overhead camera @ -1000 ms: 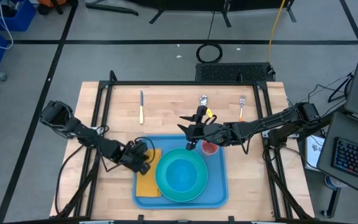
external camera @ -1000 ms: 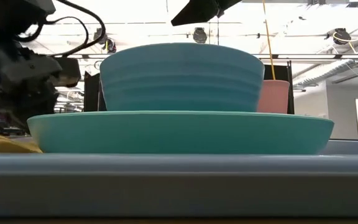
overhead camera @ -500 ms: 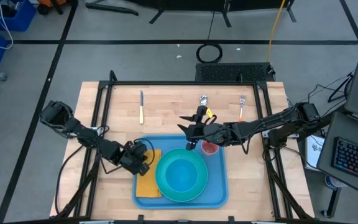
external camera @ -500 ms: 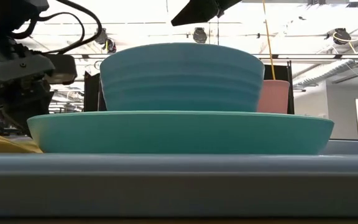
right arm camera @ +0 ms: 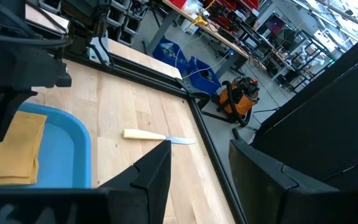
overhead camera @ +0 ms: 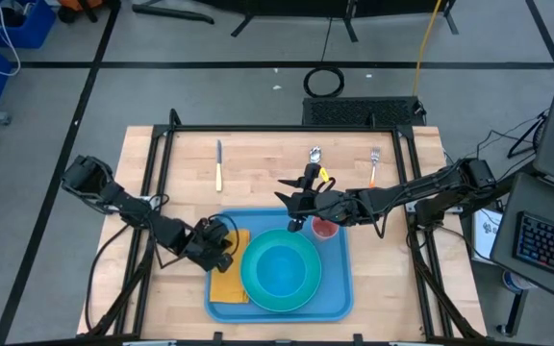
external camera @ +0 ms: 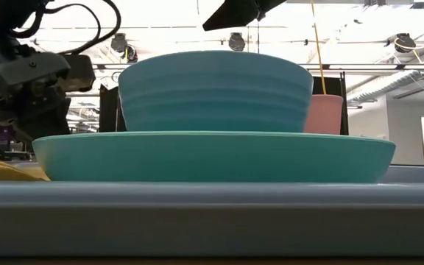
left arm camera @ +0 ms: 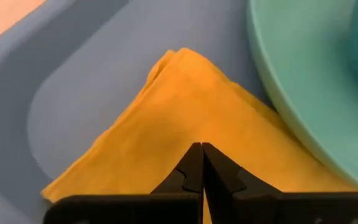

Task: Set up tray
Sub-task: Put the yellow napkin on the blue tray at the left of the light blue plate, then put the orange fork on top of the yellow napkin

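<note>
Desk (overhead camera: 258, 163): wooden top carrying all items. Tray (overhead camera: 339, 300): light-blue, at the desk's near edge, beneath both pincers. Plate (overhead camera: 301, 293) with bowl (overhead camera: 279, 269): turquoise, just beside the left pincer. Napkin (left arm camera: 166, 124): yellow-orange, on the tray directly under the left pincer (left arm camera: 201, 165), fingers pressed together, empty. Cup (overhead camera: 325, 229): pink, just below the right pincer (overhead camera: 297, 217), fingers spread. Knife (overhead camera: 218, 163): beyond the left pincer, well apart.

the napkin (overhead camera: 227, 277) lies partly hidden under the plate (overhead camera: 279, 270); the bowl hides part of the cup (external camera: 326, 113).
</note>
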`<state>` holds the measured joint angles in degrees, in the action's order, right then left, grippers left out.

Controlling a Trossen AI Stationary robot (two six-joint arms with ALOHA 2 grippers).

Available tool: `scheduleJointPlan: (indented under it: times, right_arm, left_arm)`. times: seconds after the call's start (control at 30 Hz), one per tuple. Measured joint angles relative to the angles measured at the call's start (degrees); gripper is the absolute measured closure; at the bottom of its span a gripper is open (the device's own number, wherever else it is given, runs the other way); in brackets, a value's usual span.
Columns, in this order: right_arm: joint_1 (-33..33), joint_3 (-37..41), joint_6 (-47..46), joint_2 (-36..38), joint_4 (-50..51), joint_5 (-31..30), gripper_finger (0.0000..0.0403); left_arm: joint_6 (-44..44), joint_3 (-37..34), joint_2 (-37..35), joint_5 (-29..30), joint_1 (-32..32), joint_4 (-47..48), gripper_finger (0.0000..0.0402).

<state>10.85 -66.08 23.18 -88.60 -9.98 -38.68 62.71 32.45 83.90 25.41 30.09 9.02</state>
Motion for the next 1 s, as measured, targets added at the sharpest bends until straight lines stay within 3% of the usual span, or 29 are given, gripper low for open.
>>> scheduleJointPlan:
  times: [0.23,0.47,0.57,0.67,0.87,1.0]
  right_arm:
    - [0.0,0.0,0.0,0.0,0.0,0.0,0.0252]
    - [0.0,0.0,0.0,0.0,0.8,-1.2,0.0252]
    - [0.2,0.0,0.0,0.0,0.9,-6.1,0.0252]
    - [0.3,0.0,0.0,0.0,0.8,-11.0,0.0252]
    - [0.5,0.0,2.0,0.0,0.9,-22.8,0.0252]
    - [0.5,0.0,3.7,1.6,1.1,-28.9,0.0252]
  left_arm:
    - [0.1,0.0,-1.1,1.6,0.1,0.7,0.038]
    - [-6.5,0.0,-8.9,19.6,1.0,0.8,0.0394]
    - [-13.8,0.0,-13.5,27.1,1.9,-0.3,0.0389]
    - [-15.5,0.0,-17.7,32.4,1.4,-0.3,0.0388]
    - [-27.2,0.0,-25.9,33.2,-2.3,-0.8,0.0387]
    - [-39.1,0.0,-30.5,33.3,-4.5,-6.5,0.0387]
